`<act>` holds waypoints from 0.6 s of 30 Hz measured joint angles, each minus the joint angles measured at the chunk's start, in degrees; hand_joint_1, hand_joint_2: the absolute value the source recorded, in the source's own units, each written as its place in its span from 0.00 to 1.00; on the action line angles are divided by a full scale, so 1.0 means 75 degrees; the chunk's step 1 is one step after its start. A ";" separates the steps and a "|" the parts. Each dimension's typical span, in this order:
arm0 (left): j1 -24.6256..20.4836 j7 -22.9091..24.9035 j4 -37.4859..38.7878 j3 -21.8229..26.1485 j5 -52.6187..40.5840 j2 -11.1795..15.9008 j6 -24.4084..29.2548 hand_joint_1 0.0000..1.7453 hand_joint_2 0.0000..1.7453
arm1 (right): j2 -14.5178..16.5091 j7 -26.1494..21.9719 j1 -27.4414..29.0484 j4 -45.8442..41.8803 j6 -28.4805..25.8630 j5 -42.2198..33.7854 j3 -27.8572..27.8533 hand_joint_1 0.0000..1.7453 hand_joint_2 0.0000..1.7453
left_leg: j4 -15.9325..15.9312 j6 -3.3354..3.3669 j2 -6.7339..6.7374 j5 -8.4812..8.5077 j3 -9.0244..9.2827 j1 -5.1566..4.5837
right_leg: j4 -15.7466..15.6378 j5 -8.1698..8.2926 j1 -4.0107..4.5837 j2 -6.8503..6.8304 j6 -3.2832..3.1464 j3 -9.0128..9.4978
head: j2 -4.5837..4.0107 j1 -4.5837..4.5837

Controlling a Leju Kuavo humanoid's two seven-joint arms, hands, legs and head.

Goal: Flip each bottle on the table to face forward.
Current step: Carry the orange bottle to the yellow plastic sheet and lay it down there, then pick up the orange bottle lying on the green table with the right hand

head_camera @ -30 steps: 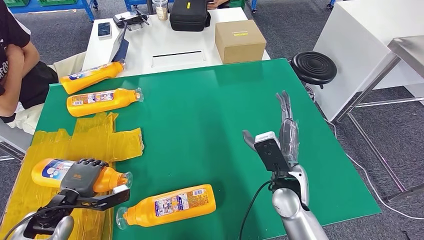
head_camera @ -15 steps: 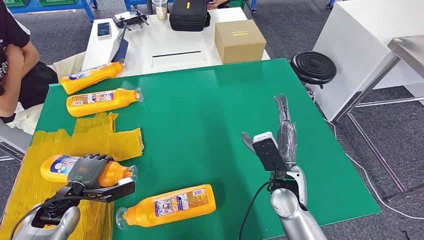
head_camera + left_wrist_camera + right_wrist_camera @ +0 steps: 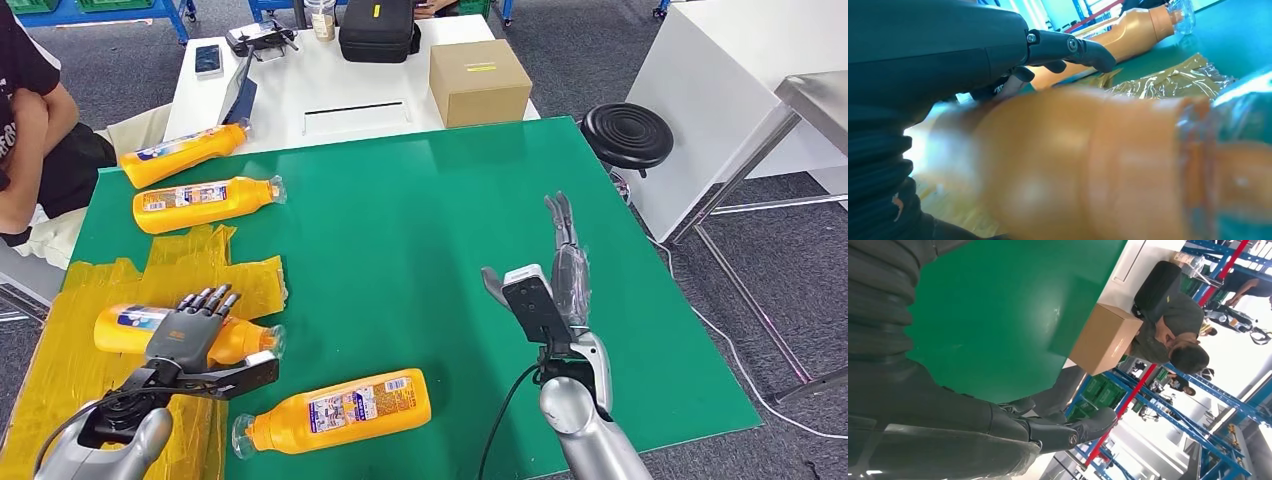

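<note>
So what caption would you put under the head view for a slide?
Left hand rests open on an orange bottle lying on yellow film; right hand hovers open above the green table.

We have two silver metal arms with rounded joints. Our left hand [image 3: 187, 332] has a grey back plate and dark segmented fingers, with a black bracket and black cable at the wrist. Our right hand [image 3: 553, 277] has dark slim fingers, a white-edged black block on its back, and a black cable. Close up, ribbed grey covers and small silver screws show.
</note>
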 joint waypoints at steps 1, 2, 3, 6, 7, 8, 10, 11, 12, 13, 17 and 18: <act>-0.0016 0.0019 0.0019 -0.0005 -0.0004 -0.0004 -0.0020 0.00 1.00 | 0.0000 0.0003 -0.0001 0.0009 0.0000 -0.0007 0.0003 0.00 1.00 | 0.0000 0.0000 0.0000 0.0000 0.0000 0.0000 | 0.0000 0.0000 0.0000 0.0000 0.0000 0.0000 | 0.0000 0.0000; -0.0034 0.0047 0.0038 -0.0011 -0.0013 -0.0007 -0.0042 0.00 1.00 | 0.0000 0.0008 -0.0003 0.0019 0.0001 -0.0018 0.0005 0.00 1.00 | 0.0000 0.0000 0.0000 0.0000 0.0000 0.0000 | 0.0000 0.0000 0.0000 0.0000 0.0000 0.0000 | 0.0000 -0.0001; -0.0051 0.0079 0.0055 -0.0017 -0.0028 -0.0011 -0.0066 0.00 1.00 | 0.0000 0.0014 -0.0006 0.0028 0.0003 -0.0028 0.0007 0.00 1.00 | 0.0000 0.0000 0.0000 0.0000 0.0000 0.0000 | 0.0000 0.0000 0.0000 0.0000 0.0000 0.0000 | 0.0000 0.0000; -0.0090 0.0145 0.0077 -0.0035 -0.0078 -0.0031 -0.0095 0.00 1.00 | 0.0001 0.0034 -0.0018 0.0061 0.0017 -0.0052 0.0015 0.00 1.00 | 0.0000 0.0000 0.0000 0.0000 0.0000 0.0000 | 0.0000 0.0000 0.0000 0.0000 0.0000 0.0001 | 0.0000 0.0000; -0.0098 0.0150 0.0074 -0.0040 -0.0075 -0.0039 -0.0066 0.00 1.00 | 0.0001 0.0045 -0.0024 0.0075 0.0023 -0.0056 0.0017 0.00 1.00 | 0.0000 0.0000 0.0000 0.0000 0.0000 0.0000 | 0.0000 0.0000 0.0000 0.0000 0.0000 0.0001 | 0.0000 -0.0001; -0.0103 0.0148 0.0056 -0.0044 -0.0053 -0.0044 -0.0022 0.00 1.00 | 0.0002 0.0057 -0.0029 0.0087 0.0027 -0.0061 0.0018 0.00 1.00 | 0.0000 0.0000 0.0000 0.0000 0.0000 0.0000 | 0.0000 0.0000 0.0000 0.0000 0.0000 0.0001 | 0.0000 -0.0001; -0.0109 0.0130 -0.0026 -0.0048 0.0004 -0.0050 0.0059 0.00 1.00 | 0.0003 0.0073 -0.0035 0.0103 0.0031 -0.0066 0.0019 0.00 1.00 | 0.0000 0.0000 -0.0001 0.0000 0.0000 0.0000 | 0.0000 0.0000 0.0000 0.0000 0.0000 0.0001 | 0.0000 -0.0001; -0.0112 0.0122 -0.0080 -0.0048 0.0030 -0.0051 0.0074 0.00 1.00 | 0.0003 0.0076 -0.0035 0.0106 0.0031 -0.0068 0.0019 0.00 1.00 | 0.0000 0.0000 -0.0001 0.0000 0.0000 0.0000 | 0.0000 0.0000 0.0000 0.0000 0.0000 0.0001 | 0.0000 -0.0001; -0.0115 0.0117 -0.0125 -0.0048 0.0044 -0.0052 0.0079 0.00 1.00 | 0.0003 0.0077 -0.0035 0.0106 0.0031 -0.0069 0.0019 0.00 1.00 | 0.0000 0.0000 -0.0001 0.0000 0.0000 -0.0001 | 0.0000 0.0000 0.0000 0.0000 0.0000 0.0001 | 0.0000 0.0000; -0.0116 0.0114 -0.0161 -0.0048 0.0055 -0.0053 0.0082 0.00 1.00 | 0.0003 0.0078 -0.0035 0.0106 0.0032 -0.0069 0.0019 0.00 1.00 | 0.0000 0.0000 -0.0001 0.0000 0.0000 -0.0001 | 0.0000 0.0000 0.0000 0.0000 0.0000 0.0001 | 0.0000 -0.0001; -0.0105 0.0059 -0.0306 -0.0029 0.0163 -0.0056 0.0248 0.00 1.00 | 0.0003 0.0078 -0.0030 0.0106 0.0038 -0.0068 0.0019 0.00 1.00 | 0.0000 0.0000 -0.0001 0.0000 0.0000 0.0000 | 0.0000 0.0000 0.0000 0.0000 0.0000 0.0000 | 0.0000 -0.0001; -0.0096 0.0027 -0.0400 -0.0002 0.0237 -0.0057 0.0331 0.00 1.00 | 0.0003 0.0078 -0.0021 0.0106 0.0046 -0.0065 0.0019 0.00 1.00 | 0.0000 0.0000 -0.0001 0.0000 0.0000 0.0000 | 0.0000 0.0000 0.0000 0.0000 0.0000 0.0001 | 0.0000 -0.0001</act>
